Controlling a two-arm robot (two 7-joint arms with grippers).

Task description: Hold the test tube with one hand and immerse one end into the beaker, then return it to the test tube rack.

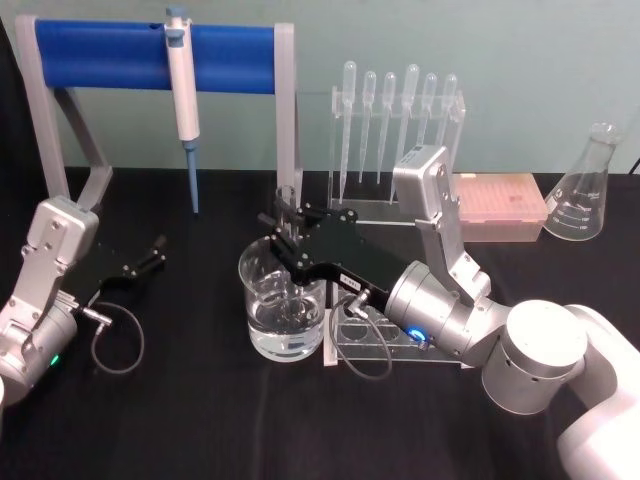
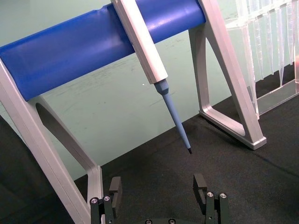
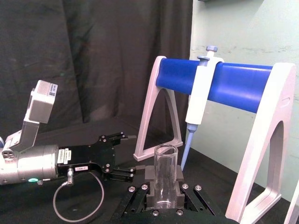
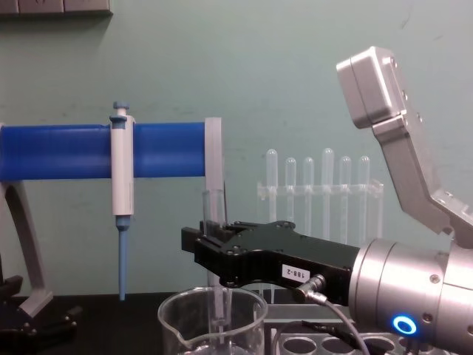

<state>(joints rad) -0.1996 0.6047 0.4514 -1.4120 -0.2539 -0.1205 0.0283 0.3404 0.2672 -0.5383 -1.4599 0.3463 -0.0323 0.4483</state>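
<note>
Now reaching in level from right of the beaker (image 1: 258,300): right gripper (image 1: 289,228), pinched tight on the one test tube (image 4: 214,211), held upright with lower end down inside the beaker. Parked well left of the beaker: left gripper (image 1: 155,252), fingers spread apart, holding nothing. Counted: one beaker, one test tube, one rack (image 1: 365,332) just right of the beaker, one pipettor (image 1: 182,90) and six pipettes (image 1: 400,110) behind it.
</note>
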